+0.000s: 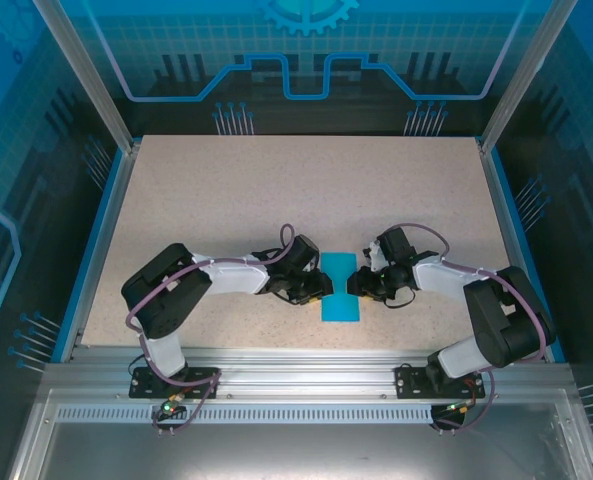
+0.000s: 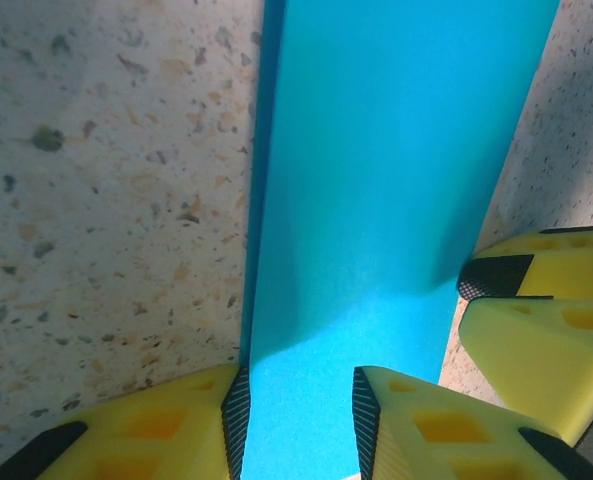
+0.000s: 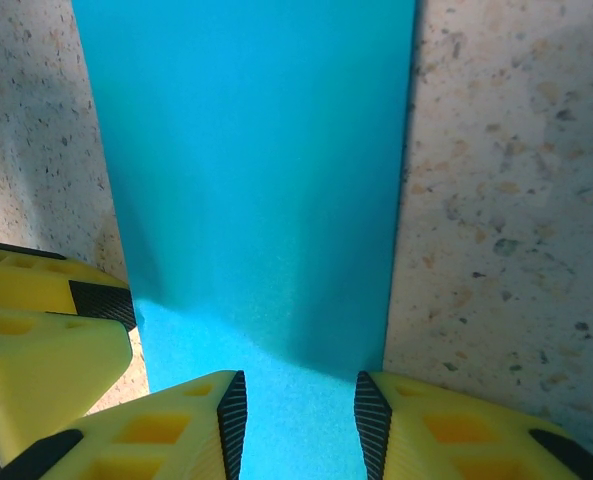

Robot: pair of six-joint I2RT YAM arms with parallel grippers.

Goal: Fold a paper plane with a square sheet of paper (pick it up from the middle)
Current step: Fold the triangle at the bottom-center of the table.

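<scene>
One square sheet of paper (image 1: 340, 290), folded narrow, under two pincers: left pincer (image 1: 319, 296), right pincer (image 1: 360, 288).

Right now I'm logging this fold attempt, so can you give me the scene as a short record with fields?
paper: teal-blue sheet on the speckled table, partly covered at the middle
left tool: at the sheet's left side, fingers part open over the paper's edge
right tool: at the right side, fingers also part open over the paper
plane: not yet formed

The thin teal-blue paper sheet (image 2: 376, 200) is looking smooth and matt; the beige speckled stone-like desk (image 2: 106, 200) is appearing grainy; yellow plastic claw fingers (image 3: 176, 430) are showing black textured pads.
</scene>
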